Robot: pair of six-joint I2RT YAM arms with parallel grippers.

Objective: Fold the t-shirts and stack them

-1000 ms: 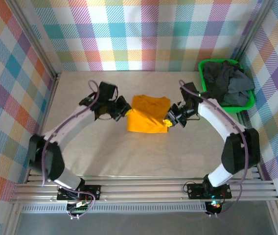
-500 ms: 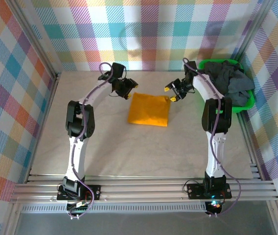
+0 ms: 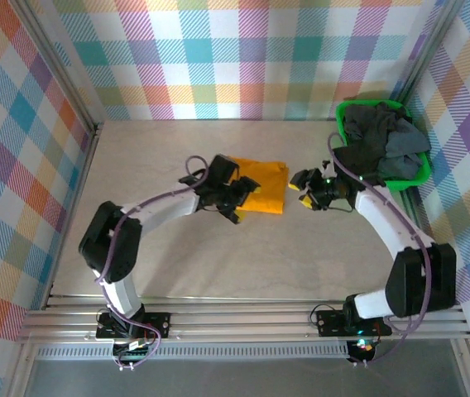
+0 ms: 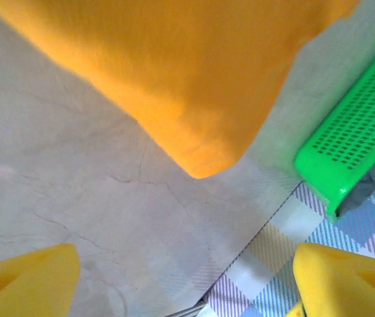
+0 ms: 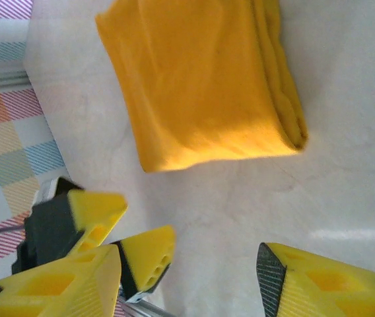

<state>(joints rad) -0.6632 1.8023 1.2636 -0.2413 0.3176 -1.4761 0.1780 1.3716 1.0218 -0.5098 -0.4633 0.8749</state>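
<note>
A mustard-orange t-shirt (image 3: 264, 182) lies folded in a flat rectangle on the table, also seen in the right wrist view (image 5: 201, 92) and the left wrist view (image 4: 194, 72). My left gripper (image 3: 237, 205) is open at the shirt's near left edge, with bare table between its yellow fingertips (image 4: 26, 277). My right gripper (image 3: 301, 190) is open just right of the shirt, apart from it, holding nothing (image 5: 187, 281). Dark grey t-shirts (image 3: 380, 145) are heaped in the basket.
A bright green plastic basket (image 3: 406, 183) stands at the back right corner, also in the left wrist view (image 4: 356, 139). Checked walls close off the back and sides. The left gripper's fingers (image 5: 144, 254) show in the right wrist view, below the shirt.
Both grippers have gone from shut to open and let go of the orange shirt. Both arms reached a little farther over the table, then drew back beside the shirt, which now lies folded.
</note>
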